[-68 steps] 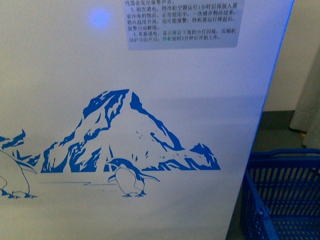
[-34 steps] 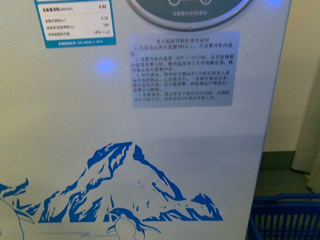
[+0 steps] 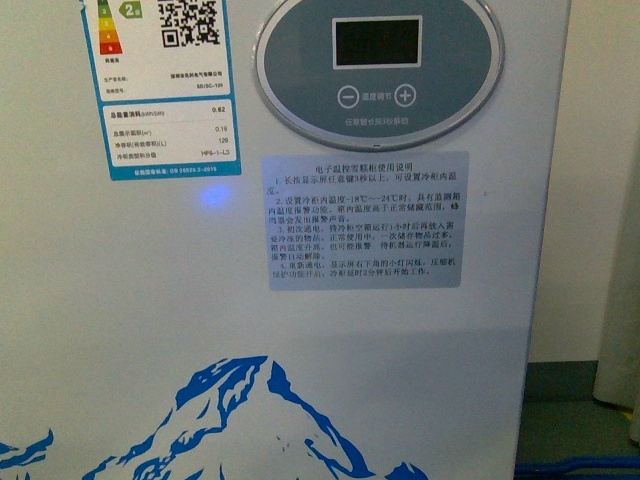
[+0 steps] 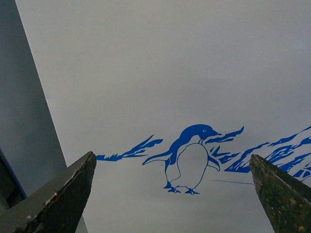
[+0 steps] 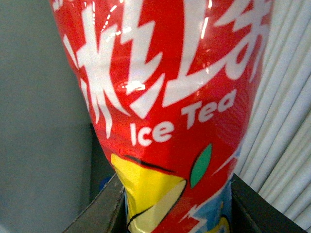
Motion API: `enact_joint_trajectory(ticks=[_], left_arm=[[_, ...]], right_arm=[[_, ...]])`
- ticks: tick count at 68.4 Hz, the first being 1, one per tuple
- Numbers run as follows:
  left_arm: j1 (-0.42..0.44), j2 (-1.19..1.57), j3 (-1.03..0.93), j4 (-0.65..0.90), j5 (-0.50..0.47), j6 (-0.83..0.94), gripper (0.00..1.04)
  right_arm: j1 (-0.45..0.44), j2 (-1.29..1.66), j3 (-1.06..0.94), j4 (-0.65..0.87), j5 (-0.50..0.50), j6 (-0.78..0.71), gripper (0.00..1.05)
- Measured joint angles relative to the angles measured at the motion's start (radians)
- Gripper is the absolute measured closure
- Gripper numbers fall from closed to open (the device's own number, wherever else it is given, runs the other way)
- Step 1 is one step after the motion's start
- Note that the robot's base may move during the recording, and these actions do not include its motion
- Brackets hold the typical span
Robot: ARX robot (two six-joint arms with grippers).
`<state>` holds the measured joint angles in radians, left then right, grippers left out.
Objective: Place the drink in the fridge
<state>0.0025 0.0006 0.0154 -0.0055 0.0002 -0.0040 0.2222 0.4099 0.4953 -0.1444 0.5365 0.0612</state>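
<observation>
Red-labelled drink point(image 5: 165, 87) clamped in right gripper point(image 5: 176, 177), left gripper point(image 4: 171, 156) spread wide and empty by fridge point(image 3: 400, 340) front: lift upright past fridge's top edge, then lower gently inside

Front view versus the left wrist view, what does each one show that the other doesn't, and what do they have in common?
Only the front view shows the oval control panel, the energy label, the grey instruction sticker and a sliver of a blue basket at lower right. Only the left wrist view shows a whole penguin and the left hand, its fingers spread with nothing between them. Both show the fridge, its white front wall with blue decal artwork.
</observation>
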Motion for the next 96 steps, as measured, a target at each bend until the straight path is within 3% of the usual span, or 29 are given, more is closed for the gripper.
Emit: enact_joint_trajectory(ticks=[20,38,56,96], left_arm=[[0.0,0.0,0.0,0.0,0.0,0.0,0.08],[0.0,0.0,0.0,0.0,0.0,0.0,0.08],[0.0,0.0,0.0,0.0,0.0,0.0,0.08],[0.0,0.0,0.0,0.0,0.0,0.0,0.08]], right_arm=[[0.138,-0.054,-0.037,0.058,0.201,-0.016,0.65],[0.232,-0.05,-0.084,0.134,0.302,-0.052,0.65],[0.239,-0.05,-0.098,0.134,0.31,-0.058,0.6],[0.239,-0.051,-0.101,0.134,0.312,-0.059,0.65]])
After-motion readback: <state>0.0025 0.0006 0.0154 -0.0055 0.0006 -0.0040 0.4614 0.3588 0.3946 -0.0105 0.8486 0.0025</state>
